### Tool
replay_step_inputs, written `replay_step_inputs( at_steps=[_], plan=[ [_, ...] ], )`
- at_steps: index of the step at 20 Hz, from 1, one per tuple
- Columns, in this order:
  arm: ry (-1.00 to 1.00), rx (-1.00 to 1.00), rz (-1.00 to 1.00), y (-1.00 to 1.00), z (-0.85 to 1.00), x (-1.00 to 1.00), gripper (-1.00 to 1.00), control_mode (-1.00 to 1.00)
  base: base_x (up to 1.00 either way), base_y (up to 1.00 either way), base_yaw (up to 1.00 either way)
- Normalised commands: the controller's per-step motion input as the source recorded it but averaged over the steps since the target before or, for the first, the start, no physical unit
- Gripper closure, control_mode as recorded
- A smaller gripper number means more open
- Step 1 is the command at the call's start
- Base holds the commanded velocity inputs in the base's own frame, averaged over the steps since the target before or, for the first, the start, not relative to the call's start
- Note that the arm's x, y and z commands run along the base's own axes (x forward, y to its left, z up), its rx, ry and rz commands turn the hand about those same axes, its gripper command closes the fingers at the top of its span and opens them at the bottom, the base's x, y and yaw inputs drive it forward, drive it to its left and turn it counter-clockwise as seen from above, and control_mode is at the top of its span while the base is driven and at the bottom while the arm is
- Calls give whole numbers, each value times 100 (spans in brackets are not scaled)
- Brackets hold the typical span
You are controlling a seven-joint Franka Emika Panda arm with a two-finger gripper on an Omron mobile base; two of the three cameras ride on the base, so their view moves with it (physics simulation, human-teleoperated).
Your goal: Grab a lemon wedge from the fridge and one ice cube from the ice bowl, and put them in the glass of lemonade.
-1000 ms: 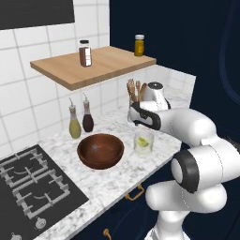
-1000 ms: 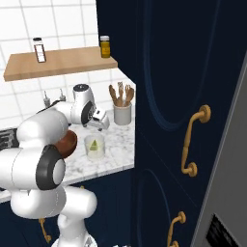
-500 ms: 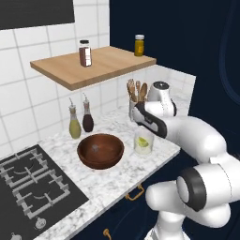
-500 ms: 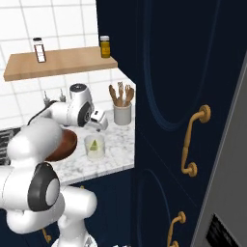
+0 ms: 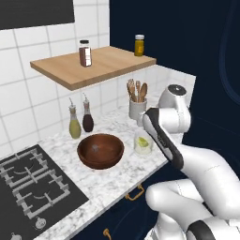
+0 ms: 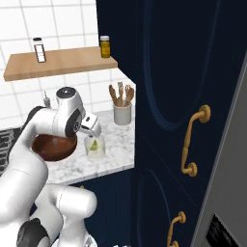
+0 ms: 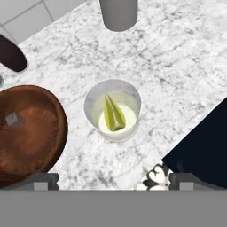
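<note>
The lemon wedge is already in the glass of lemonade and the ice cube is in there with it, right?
Not quite. The lemon wedge is in the glass of lemonade, but the ice cube is not with it: the hand view shows it lying in the ice bowl beside the glass.

The counter (image 7: 186, 57) is white marble with grey veins. The bowl (image 7: 31, 133) is dark reddish-brown wood, and the ice cube (image 7: 12, 119) in it is pale grey. The clear glass (image 7: 113, 110) holds pale yellowish-white lemonade with a yellow-green lemon wedge (image 7: 113, 114). The cabinets (image 6: 173, 72) are navy with gold handles (image 6: 192, 140). The shelf (image 5: 93, 65) is light wood, the wall tiles (image 5: 28, 98) white, the hob (image 5: 33, 187) black.
</note>
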Motion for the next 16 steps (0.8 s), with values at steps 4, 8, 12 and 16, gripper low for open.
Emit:
replay_step_inputs(
  at_steps=[4, 8, 12, 16],
  plan=[
    [12, 0, 0, 0, 100, -85, -100, -100, 0, 0, 0],
    [5, 0, 0, 0, 43, -94, -100, -100, 0, 0, 0],
    [0, 0, 0, 0, 0, -85, -100, -100, 0, 0, 0],
    [0, 0, 0, 0, 5, -72, -100, -100, 0, 0, 0]
  ],
)
